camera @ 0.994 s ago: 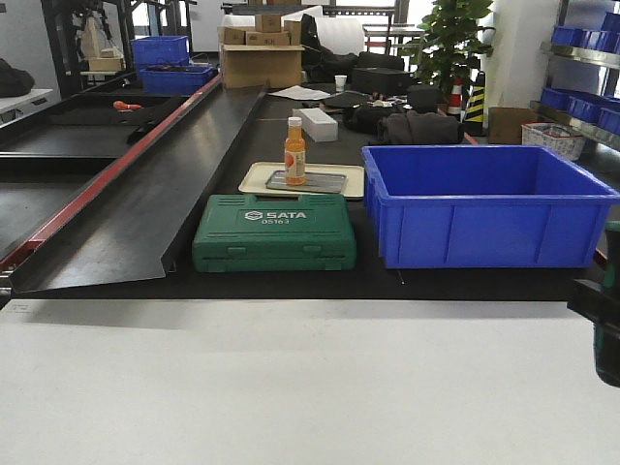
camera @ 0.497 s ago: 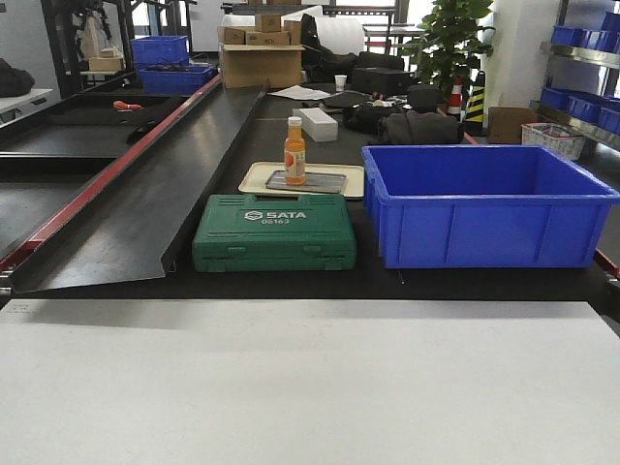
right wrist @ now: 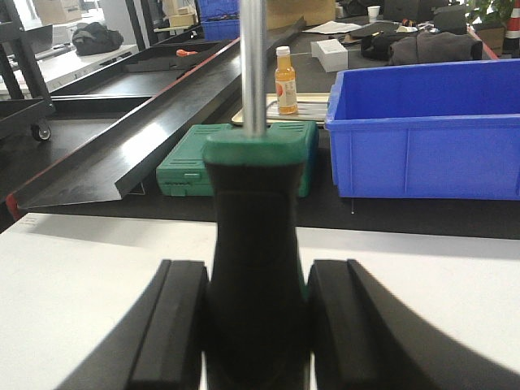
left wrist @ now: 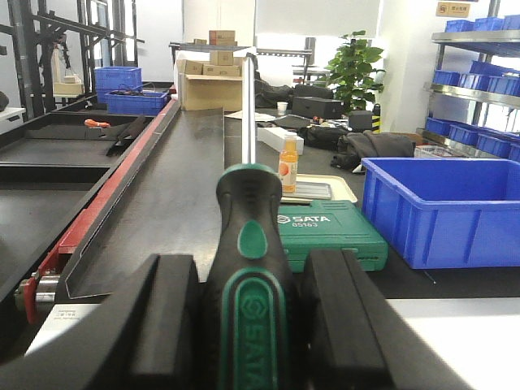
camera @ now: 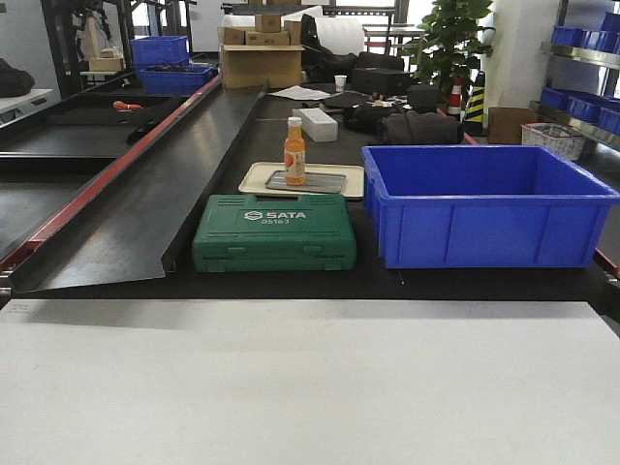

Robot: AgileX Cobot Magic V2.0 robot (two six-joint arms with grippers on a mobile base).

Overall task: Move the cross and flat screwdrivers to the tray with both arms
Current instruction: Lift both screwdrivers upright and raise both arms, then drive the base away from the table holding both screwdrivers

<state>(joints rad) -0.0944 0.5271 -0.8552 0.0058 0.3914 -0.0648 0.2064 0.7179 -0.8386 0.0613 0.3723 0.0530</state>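
Observation:
In the left wrist view, my left gripper (left wrist: pixel 257 284) is shut on a screwdriver (left wrist: pixel 250 213) by its black handle with green accents. Its thin steel shaft points up and away. My right gripper (right wrist: pixel 258 283) is shut on the other screwdriver (right wrist: pixel 255 166), whose black handle has a green collar. Its steel shaft runs straight up out of frame. Cross or flat cannot be told, as both tips are unclear. Below the right gripper lies the white tabletop (right wrist: pixel 73 268). Neither gripper shows in the front view. The tray is in view.
Beyond the white table (camera: pixel 310 378) a black bench holds a green SATA case (camera: pixel 274 232), a deep blue bin (camera: pixel 484 203), and a small cream tray (camera: pixel 254 179) with an orange bottle (camera: pixel 294 150). A long black chute (camera: pixel 165 184) slants along the left.
Two seconds ago a dark gripper with a green-black handle showed at the right edge of the front view. It has since moved out of that view.

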